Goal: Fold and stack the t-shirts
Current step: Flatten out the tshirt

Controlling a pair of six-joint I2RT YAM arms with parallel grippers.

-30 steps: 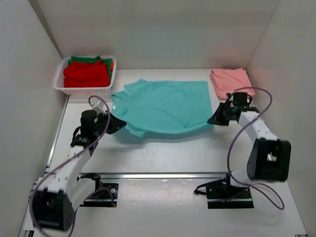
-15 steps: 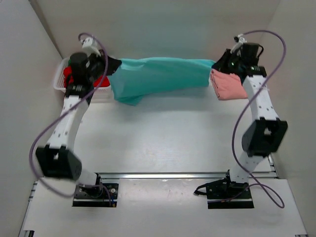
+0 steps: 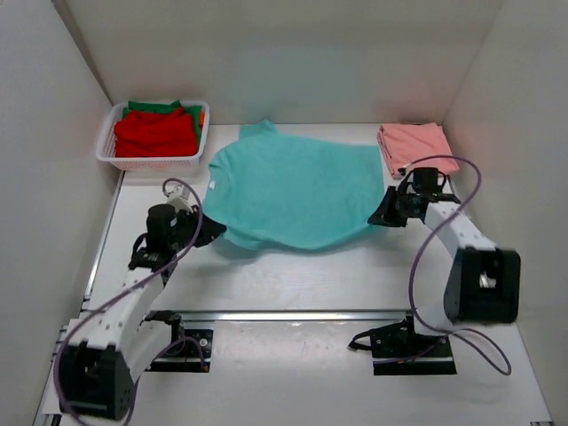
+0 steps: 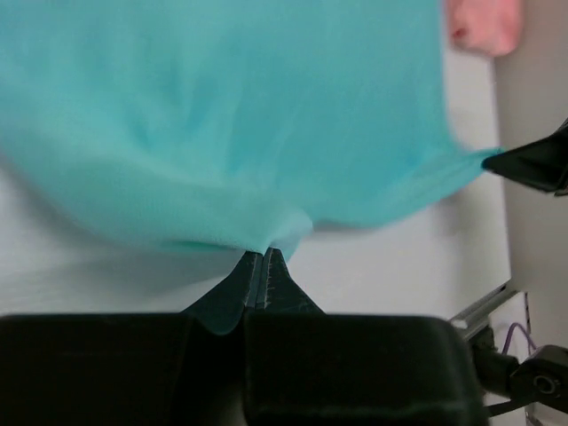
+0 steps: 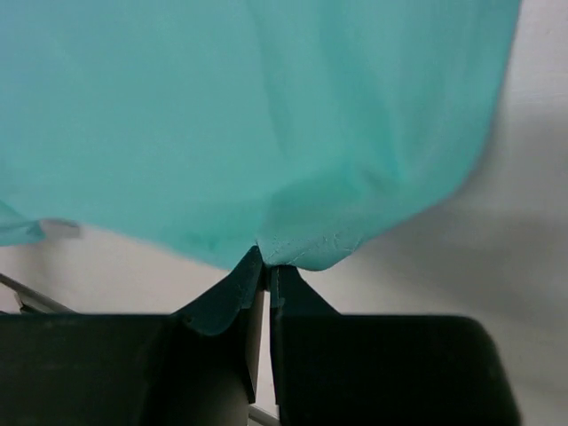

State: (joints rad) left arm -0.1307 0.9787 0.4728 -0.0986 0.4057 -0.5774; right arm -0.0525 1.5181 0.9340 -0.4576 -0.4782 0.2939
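Observation:
The teal t-shirt (image 3: 288, 191) lies spread over the middle of the table, billowed and blurred. My left gripper (image 3: 216, 232) is shut on its near left corner, seen in the left wrist view (image 4: 263, 253). My right gripper (image 3: 380, 216) is shut on its near right corner, seen in the right wrist view (image 5: 268, 264). A folded salmon pink t-shirt (image 3: 413, 146) lies at the back right. Red (image 3: 155, 133), green (image 3: 164, 107) and orange (image 3: 202, 116) t-shirts sit in the basket.
The white mesh basket (image 3: 151, 161) stands at the back left by the left wall. White walls close in the table on three sides. A metal rail (image 3: 293, 315) crosses in front of the arm bases.
Both arms swung the teal shirt up and back toward the far wall, then brought it down and forward. It now lies spread out, with a sleeve pointing toward the back.

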